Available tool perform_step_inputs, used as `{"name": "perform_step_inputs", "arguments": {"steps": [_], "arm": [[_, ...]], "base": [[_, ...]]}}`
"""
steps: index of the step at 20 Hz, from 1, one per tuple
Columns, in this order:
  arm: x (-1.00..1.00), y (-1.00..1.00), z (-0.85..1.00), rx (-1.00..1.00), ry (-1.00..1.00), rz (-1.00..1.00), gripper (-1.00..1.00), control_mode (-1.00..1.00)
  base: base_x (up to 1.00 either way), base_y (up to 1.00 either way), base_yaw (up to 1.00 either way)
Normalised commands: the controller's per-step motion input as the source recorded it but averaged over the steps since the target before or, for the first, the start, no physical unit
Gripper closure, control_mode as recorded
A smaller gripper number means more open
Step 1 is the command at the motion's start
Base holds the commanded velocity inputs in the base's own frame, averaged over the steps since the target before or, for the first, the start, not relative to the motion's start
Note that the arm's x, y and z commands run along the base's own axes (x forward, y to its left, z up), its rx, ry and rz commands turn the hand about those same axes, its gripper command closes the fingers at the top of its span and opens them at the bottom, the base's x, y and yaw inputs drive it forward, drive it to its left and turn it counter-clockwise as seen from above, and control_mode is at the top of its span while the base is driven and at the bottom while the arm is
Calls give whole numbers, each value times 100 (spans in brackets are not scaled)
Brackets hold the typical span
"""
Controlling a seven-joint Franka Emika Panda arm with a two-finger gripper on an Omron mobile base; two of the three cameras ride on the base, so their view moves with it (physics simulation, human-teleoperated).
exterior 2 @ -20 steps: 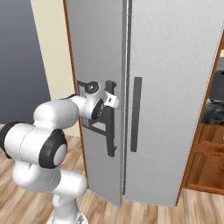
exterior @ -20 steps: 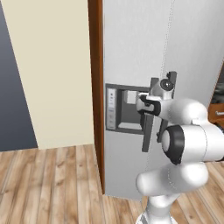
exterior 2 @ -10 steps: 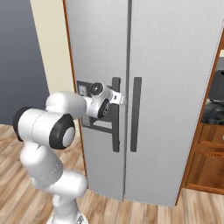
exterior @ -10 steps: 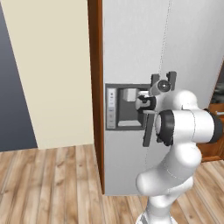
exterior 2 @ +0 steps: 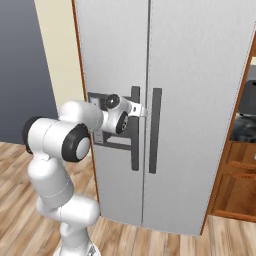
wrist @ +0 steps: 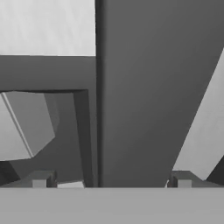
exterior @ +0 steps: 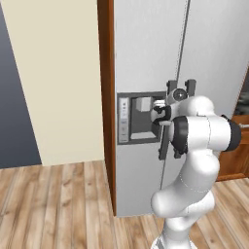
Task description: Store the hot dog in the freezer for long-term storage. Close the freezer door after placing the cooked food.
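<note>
Dark grey wall (exterior: pixel 12 97) is seen at the far left of the left base view, followed by a cream wall panel (exterior: pixel 58 73) and a brown wooden side panel (exterior: pixel 106 97) that borders the fridge. Next comes the tall light grey freezer door (exterior: pixel 146 48), which is shut; its dark grey dispenser recess (exterior: pixel 138 119) is set at mid height, and its dark vertical bar handle (exterior 2: pixel 135 127) is placed along the door's right edge. The end effector (wrist: pixel 111 183) is held right at that handle: in the hand view the bar (wrist: pixel 153 87) is seen rising between the two dark fingertips (wrist: pixel 41 178), which are spread wide, one on each side of it. Whether the fingertips are touching the bar cannot be told. To the right, the plain light grey fridge door (exterior 2: pixel 200 75) with its own dark bar handle (exterior 2: pixel 155 130) is also shut. Brown wooden cabinets (exterior 2: pixel 237 185) are seen at the far right, above a wooden plank floor (exterior: pixel 58 204).
</note>
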Motion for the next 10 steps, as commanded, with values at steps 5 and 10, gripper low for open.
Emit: {"name": "perform_step_inputs", "arguments": {"steps": [5,10], "arm": [[49,-3,0,0,-7,1,-100,-100],[46,-9,0,0,-2,1,-100,-100]], "base": [[0,0,0],[0,0,0]]}}
